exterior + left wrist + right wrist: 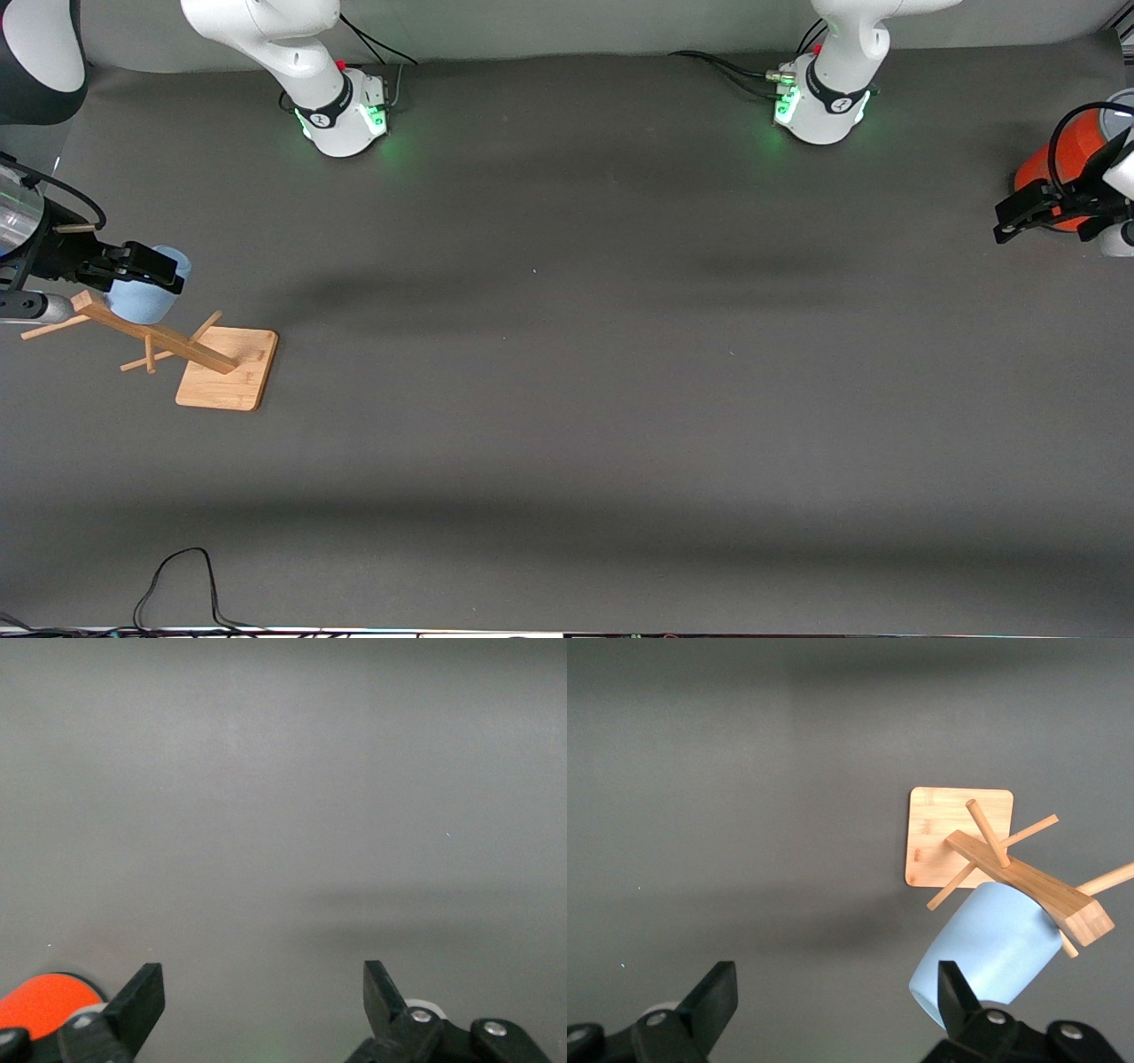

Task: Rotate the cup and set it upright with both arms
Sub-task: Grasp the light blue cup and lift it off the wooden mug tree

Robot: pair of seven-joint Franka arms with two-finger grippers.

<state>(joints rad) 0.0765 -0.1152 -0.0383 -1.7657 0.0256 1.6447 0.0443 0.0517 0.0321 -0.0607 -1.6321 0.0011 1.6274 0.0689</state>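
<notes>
- Right gripper (133,266) hangs spread over the cup (146,297), which hangs on the wooden rack (190,350); left gripper (1032,217) waits by the orange canister (1063,159).
- Left wrist: jaws apart over bare table (283,815).
- Right wrist: cup (988,948) ungrasped; approach step, next needs closing on it.

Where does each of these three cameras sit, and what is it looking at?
Front view: high across the table, facing both arm bases, the cup hung on the wooden rack.
Left wrist view: above bare table; open left gripper, orange canister.
Right wrist view: open right gripper.
Shared by front and right wrist views: cup, rack.
</notes>
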